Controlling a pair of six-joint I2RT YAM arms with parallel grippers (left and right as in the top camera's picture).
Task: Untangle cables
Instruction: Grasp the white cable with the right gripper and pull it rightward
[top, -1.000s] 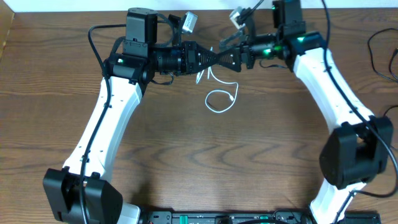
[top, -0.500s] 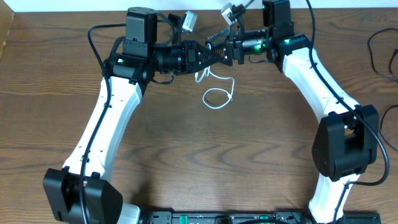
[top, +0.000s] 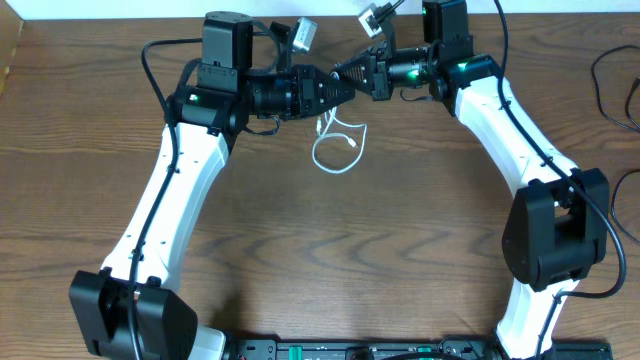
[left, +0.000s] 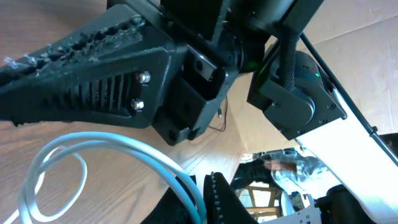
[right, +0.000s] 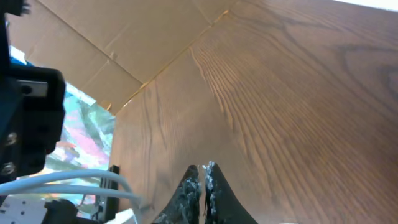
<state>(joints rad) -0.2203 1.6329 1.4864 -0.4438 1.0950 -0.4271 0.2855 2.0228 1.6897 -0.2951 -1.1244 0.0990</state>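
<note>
Overhead, the left gripper (top: 346, 85) and right gripper (right: 200, 169) meet tip to tip near the table's (top: 330, 260) far edge, hiding their contact. The left claw is clamped on the white cable (left: 134, 149), whose loops trail just below it. The right claw's fingers are pressed together; whether they pinch anything is unclear.

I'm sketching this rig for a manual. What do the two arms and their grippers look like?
The left arm and right arm have white shells on the long links and black joint housings. The left gripper and right gripper are black, tapering to narrow textured fingers. Along each arm run black cables; a green light glows near each wrist.
</note>
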